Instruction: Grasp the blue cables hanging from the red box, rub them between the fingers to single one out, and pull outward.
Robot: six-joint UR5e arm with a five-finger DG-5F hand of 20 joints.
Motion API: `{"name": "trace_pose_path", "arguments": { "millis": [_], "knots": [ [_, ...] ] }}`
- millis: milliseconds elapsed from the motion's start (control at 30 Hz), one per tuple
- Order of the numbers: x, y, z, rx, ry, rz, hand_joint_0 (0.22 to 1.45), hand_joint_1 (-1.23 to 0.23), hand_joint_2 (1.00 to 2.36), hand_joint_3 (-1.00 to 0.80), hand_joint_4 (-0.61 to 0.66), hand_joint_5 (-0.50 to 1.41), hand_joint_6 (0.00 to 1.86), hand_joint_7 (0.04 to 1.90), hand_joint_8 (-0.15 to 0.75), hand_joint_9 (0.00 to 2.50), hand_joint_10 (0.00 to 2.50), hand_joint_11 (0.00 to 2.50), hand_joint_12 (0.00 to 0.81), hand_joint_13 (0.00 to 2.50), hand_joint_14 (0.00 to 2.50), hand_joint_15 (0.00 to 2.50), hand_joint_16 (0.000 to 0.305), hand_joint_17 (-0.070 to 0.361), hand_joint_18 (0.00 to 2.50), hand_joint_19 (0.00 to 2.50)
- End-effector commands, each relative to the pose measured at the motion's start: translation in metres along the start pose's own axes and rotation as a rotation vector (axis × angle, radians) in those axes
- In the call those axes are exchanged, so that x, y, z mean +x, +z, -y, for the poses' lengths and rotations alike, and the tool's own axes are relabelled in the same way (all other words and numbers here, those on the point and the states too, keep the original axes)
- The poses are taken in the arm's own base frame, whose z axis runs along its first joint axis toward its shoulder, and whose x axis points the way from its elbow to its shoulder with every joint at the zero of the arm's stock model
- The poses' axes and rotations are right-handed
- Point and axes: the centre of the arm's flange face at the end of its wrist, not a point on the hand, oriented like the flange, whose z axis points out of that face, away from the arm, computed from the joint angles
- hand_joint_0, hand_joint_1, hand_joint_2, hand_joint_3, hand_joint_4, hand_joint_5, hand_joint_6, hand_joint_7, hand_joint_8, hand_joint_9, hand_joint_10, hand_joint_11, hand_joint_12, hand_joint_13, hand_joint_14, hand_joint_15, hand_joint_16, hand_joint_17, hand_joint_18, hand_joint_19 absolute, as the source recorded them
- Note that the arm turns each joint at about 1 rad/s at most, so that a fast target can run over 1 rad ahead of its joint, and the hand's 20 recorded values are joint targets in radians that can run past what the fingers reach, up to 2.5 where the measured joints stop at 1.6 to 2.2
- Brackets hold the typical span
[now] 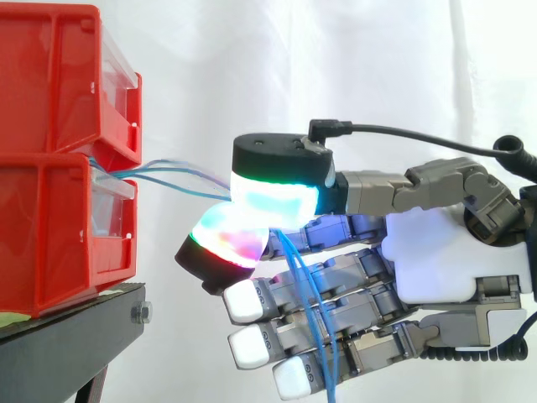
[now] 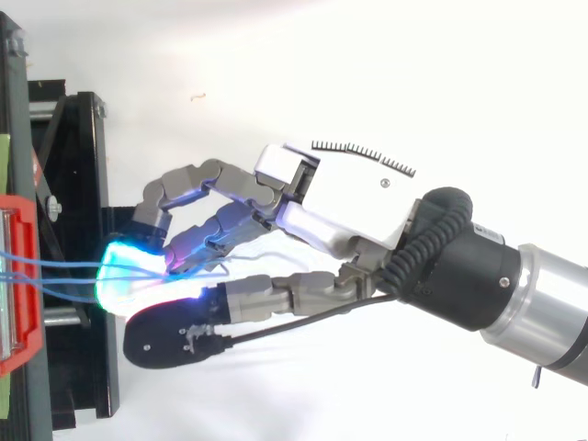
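My hand (image 1: 436,260), right of centre, pinches the blue cables (image 1: 172,174) between two glowing pads, and their loose ends dangle past my curled fingers. Leftward, the strands enter the lower red bin (image 1: 50,235), which sits beneath the upper red bin (image 1: 59,75) on the black stand (image 1: 75,323).

Lab: white curtain (image 1: 352,59), red bins (image 1: 50,92).

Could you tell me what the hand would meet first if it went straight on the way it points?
Probably the lower red bin, at its clear front where the blue cables come out; the hand, pinching them, has only open air before that.
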Motion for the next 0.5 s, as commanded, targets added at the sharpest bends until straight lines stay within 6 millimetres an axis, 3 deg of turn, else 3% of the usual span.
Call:
{"name": "trace_pose_path", "arguments": {
  "millis": [0,200,467],
  "knots": [
    [0.0001,-0.0003,0.0003,0.002,0.000,0.000,0.70,-0.88,1.00,-0.47,0.17,-0.21,0.92,0.98,0.274,0.74,0.01,0.62,0.388,0.78,0.02,0.62,0.049,0.110,0.67,0.60],
    [-0.0002,-0.0007,0.0006,0.005,-0.003,0.000,0.54,-0.76,1.00,-0.50,0.18,-0.21,0.91,0.97,0.289,0.77,0.01,0.61,0.399,0.79,0.02,0.63,0.052,0.117,0.66,0.64],
    [-0.0003,-0.0010,-0.0004,0.005,-0.003,0.000,0.48,-0.52,1.00,-0.50,0.18,-0.19,0.89,0.97,0.313,0.81,0.01,0.61,0.422,0.79,0.02,0.65,0.057,0.128,0.63,0.67]
  ]
}}
